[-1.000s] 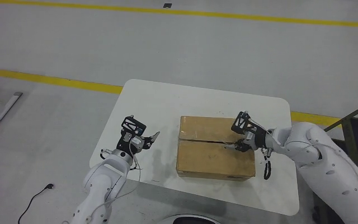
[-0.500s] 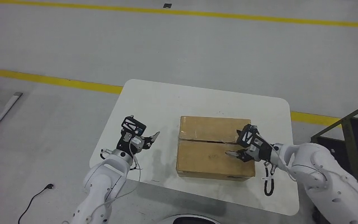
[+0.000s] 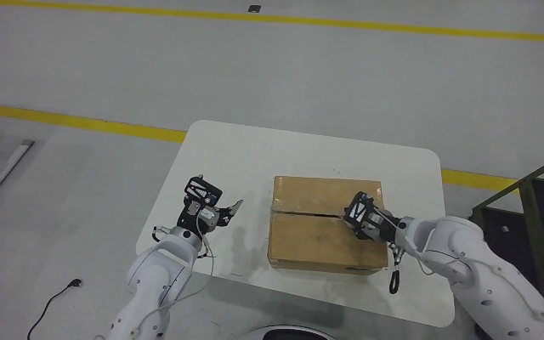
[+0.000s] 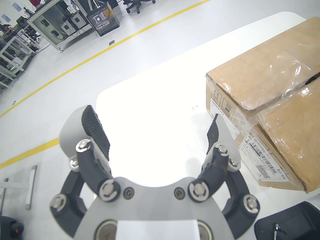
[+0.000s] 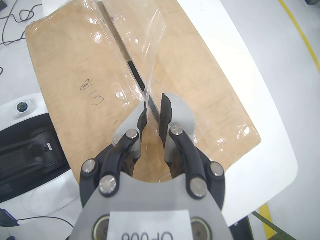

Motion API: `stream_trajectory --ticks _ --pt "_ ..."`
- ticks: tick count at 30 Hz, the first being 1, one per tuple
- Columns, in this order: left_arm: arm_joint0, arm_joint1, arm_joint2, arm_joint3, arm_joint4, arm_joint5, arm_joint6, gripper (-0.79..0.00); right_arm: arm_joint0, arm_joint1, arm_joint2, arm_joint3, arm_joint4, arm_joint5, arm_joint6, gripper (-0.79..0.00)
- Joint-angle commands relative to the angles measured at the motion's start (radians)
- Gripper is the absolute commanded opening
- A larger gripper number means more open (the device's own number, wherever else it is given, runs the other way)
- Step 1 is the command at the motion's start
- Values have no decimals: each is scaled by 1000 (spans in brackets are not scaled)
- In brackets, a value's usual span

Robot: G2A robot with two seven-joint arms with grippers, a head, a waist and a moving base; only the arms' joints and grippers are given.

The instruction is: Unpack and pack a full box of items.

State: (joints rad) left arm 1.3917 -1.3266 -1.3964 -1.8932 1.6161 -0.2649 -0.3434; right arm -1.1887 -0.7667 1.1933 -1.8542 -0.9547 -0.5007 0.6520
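Box [image 3: 327, 223] sits mid-frame on the table [image 3: 238, 161]. Right gripper [image 5: 154, 101] hovers over its seam, fingers narrowed, closing around lifted clear tape [image 5: 140, 26]. Left gripper [image 3: 223, 211], lower left, gapes wide.

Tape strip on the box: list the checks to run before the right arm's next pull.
1. Tape lifted off the seam and running into the right gripper: ok.
2. Firm hold on the tape: not ok.
3. Tape free of the box: not ok, its far end clings at the box edge.
4. Left gripper open and apart from the box: ok.
5. Box wholly on the table: ok.
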Motion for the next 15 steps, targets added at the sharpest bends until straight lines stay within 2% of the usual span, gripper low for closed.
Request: stream_trajectory --ticks 1,5,10,15 --pt "0 0 0 0 0 0 0 0 11 -4 -11 10 -6 0 4 -606" --pt "0 0 0 0 0 0 0 0 32 -11 -29 22 -12 -5 9 -591" --pt "0 0 0 0 0 0 0 0 51 -18 -37 25 8 -20 8 -526" --pt "0 0 0 0 0 0 0 0 60 -22 -40 32 24 -36 24 -508"
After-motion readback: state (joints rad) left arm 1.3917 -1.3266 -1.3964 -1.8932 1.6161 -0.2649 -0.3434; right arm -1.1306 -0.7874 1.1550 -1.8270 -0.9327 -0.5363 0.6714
